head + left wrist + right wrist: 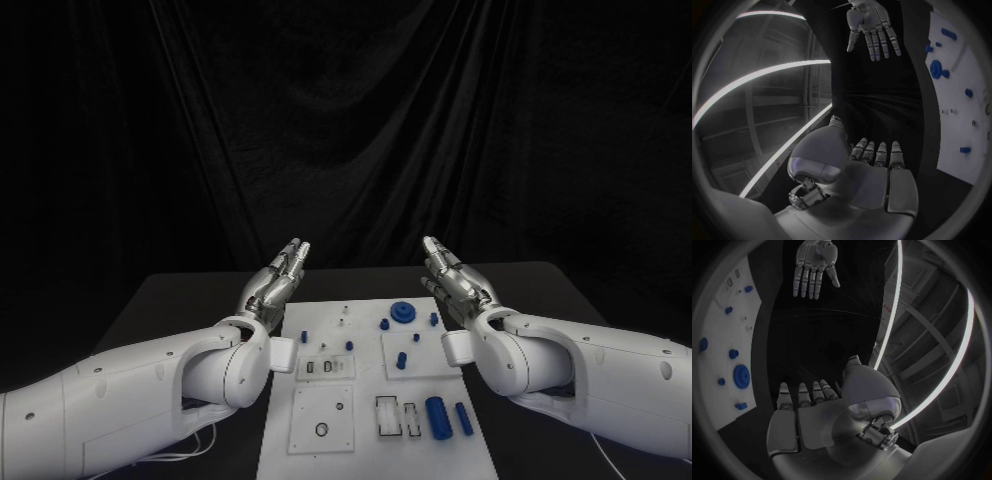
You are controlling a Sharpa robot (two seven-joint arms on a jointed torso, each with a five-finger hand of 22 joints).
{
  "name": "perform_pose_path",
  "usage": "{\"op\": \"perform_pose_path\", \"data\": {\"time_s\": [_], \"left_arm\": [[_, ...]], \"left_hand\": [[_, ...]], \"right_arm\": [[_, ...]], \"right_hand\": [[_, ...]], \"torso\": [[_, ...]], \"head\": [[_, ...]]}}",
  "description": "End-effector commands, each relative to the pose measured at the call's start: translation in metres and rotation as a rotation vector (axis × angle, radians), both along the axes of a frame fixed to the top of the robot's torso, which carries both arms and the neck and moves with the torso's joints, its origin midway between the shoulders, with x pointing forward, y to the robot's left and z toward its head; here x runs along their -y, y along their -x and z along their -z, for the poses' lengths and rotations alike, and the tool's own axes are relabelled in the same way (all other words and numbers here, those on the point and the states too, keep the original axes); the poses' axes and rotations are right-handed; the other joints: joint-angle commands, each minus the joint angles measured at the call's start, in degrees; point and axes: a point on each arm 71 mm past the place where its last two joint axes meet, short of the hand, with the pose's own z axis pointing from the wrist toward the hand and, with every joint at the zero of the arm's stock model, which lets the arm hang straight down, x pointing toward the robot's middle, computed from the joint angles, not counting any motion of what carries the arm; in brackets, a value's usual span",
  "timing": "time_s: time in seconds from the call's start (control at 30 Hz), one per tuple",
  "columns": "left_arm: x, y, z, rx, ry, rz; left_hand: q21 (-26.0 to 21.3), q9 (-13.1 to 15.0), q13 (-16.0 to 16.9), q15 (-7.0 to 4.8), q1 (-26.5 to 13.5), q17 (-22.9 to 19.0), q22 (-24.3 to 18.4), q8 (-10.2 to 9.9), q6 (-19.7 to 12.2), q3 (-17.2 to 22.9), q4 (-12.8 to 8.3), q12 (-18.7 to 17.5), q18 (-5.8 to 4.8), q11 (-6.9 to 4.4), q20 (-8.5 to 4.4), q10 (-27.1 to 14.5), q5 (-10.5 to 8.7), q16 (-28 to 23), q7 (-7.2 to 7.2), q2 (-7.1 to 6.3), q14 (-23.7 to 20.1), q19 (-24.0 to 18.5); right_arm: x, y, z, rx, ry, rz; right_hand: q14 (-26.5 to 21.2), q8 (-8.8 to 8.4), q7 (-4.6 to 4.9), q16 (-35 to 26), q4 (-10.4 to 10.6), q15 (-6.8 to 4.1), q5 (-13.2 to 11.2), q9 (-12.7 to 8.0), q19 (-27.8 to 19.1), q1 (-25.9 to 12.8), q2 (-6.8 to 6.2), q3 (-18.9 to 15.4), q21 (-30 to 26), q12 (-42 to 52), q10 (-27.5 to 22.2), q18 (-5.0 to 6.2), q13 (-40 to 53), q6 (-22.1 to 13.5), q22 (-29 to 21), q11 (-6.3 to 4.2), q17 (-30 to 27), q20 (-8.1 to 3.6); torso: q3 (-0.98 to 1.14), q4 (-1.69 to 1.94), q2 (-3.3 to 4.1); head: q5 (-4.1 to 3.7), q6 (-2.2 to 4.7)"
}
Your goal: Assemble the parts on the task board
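The task board (378, 385) lies flat in the middle of the black worktop (173, 300), between the two forearms, so either arm looks able to reach every slot on it. The blue parts (404, 315) are scattered over its face: a round toothed piece and small pegs toward the far end, and two upright-looking cylinders (437, 417) lying side by side near the close edge, next to dark rectangular slots. Nothing appears seated by a hand yet, so the assembly seems to be at its start.

The left hand (281, 272) is raised above the board's far left corner, fingers straight and together, palm facing inward, holding nothing and touching nothing. The right hand (450, 275) mirrors it over the far right corner, equally released and empty. Both look parked in a neutral ready pose, apart from the parts.
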Motion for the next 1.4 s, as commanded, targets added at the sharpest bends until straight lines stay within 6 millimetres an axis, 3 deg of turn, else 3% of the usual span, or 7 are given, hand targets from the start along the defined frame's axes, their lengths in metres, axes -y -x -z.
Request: {"op": "perform_pose_path", "data": {"time_s": [0.03,0.5,0.53,0.63,0.73,0.87,1.4], "left_arm": [[0.009,0.002,-0.009,0.018,0.194,0.149],[0.013,0.007,-0.013,0.012,0.351,0.288],[-0.006,-0.006,-0.014,0.139,0.308,0.359],[-0.008,-0.007,-0.013,0.134,0.307,0.362],[-0.011,-0.006,-0.012,0.116,0.312,0.382],[-0.017,-0.006,-0.013,0.118,0.314,0.379],[-0.065,0.007,-0.028,0.28,0.204,0.25]], "left_hand": [[-0.35,0.15,-0.06,0.26,3.02,-0.06,-0.1,0.48,0.98,-0.77,0.38,-0.38,0.45,-0.49,1.01,0.15,0.73,-0.21,-0.2,0.5,0.08,-0.04],[-0.35,0.3,-0.06,3.94,5.96,-0.06,-0.1,0.61,2.48,-0.6,0.5,-0.38,1.02,2.12,5.29,0.15,3.52,-0.21,-0.57,1.71,0.08,-0.04],[-0.35,0.32,-0.06,4.16,6.02,-0.06,-0.1,0.63,2.62,-0.61,0.51,-0.38,1.07,2.54,5.55,0.15,3.54,-0.21,-0.57,1.75,0.08,-0.04],[-0.35,0.46,0.03,5.35,6.24,-0.06,-0.1,0.83,3.68,-0.49,0.54,-0.29,1.15,4.55,6.72,0.39,3.8,-0.21,-0.23,1.98,0.08,-0.04],[1.0,1.06,0.96,10.5,6.39,0.0,0.83,2.19,8.17,1.57,0.57,1.13,1.9,10.4,14.06,3.91,6.13,-0.12,2.74,2.32,0.2,1.58],[4.05,2.04,1.98,13.88,7.7,1.09,2.42,4.47,15.51,3.37,0.44,4.48,1.15,14.14,14.89,9.7,9.77,2.26,7.11,2.04,4.26,6.11],[5.21,2.54,2.82,11.68,15.13,2.04,2.32,5.83,25.14,2.49,0.49,10.57,1.71,13.76,14.31,17.24,17.51,5.36,9.36,1.33,11.51,8.28]], "right_arm": [[-0.01,0.004,0.001,-0.121,-0.163,-0.167],[-0.011,0.01,0.0,-0.212,-0.28,-0.32],[0.022,0.01,-0.005,-0.162,-0.321,-0.337],[0.025,0.01,-0.006,-0.148,-0.319,-0.344],[0.031,0.009,-0.006,-0.127,-0.3,-0.348],[0.042,0.01,-0.008,-0.11,-0.286,-0.344],[0.069,-0.001,-0.049,0.03,-0.091,-0.337]], "right_hand": [[-0.03,0.14,0.25,-0.24,0.41,-0.33,0.66,0.11,-0.02,2.69,0.23,-0.76,-0.37,-0.28,-0.01,0.7,-0.06,0.53,-0.06,-0.07,-0.09,0.4],[-0.03,2.04,4.48,-0.24,0.51,4.04,1.49,1.02,0.48,5.92,-0.07,-0.75,0.03,0.95,0.31,0.96,0.4,5.55,0.25,4.62,-0.09,2.69],[-0.03,2.46,5.18,-0.24,0.5,4.37,1.74,1.15,0.75,6.36,-0.08,-0.73,0.21,1.38,0.44,0.96,0.51,6.52,0.37,5.12,-0.09,2.74],[0.12,3.41,6.69,-0.1,0.45,5.42,3.34,1.41,2.06,8.07,-0.01,-0.48,1.0,3.2,1.19,0.97,0.9,8.72,0.84,6.73,0.0,3.15],[0.84,5.2,7.94,0.4,-0.91,5.62,10.68,2.05,3.84,12.45,0.19,0.92,1.91,5.85,2.32,1.02,1.42,12.69,1.28,8.33,0.3,3.72],[3.94,8.92,9.17,2.37,-0.6,7.12,15.41,2.66,7.76,18.73,-0.36,1.92,3.6,13.27,4.97,1.02,2.35,17.69,1.95,10.23,1.18,4.26],[32.0,19.71,13.03,23.0,-10.07,9.48,28.86,4.87,40.59,36.44,-1.93,7.26,17.22,38.13,18.39,1.16,4.24,33.86,6.23,16.61,7.79,5.05]], "torso": [[0.0,0.01,0.02],[0.0,0.01,0.02],[-0.12,0.27,1.05],[-0.38,0.38,1.08],[-0.62,0.89,1.25],[-0.56,1.51,1.85],[-1.78,2.77,5.32]], "head": [[0.02,0.0],[0.02,0.0],[1.02,-1.9],[1.18,-2.65],[0.99,-3.75],[0.47,-5.0],[-1.18,-7.82]]}}
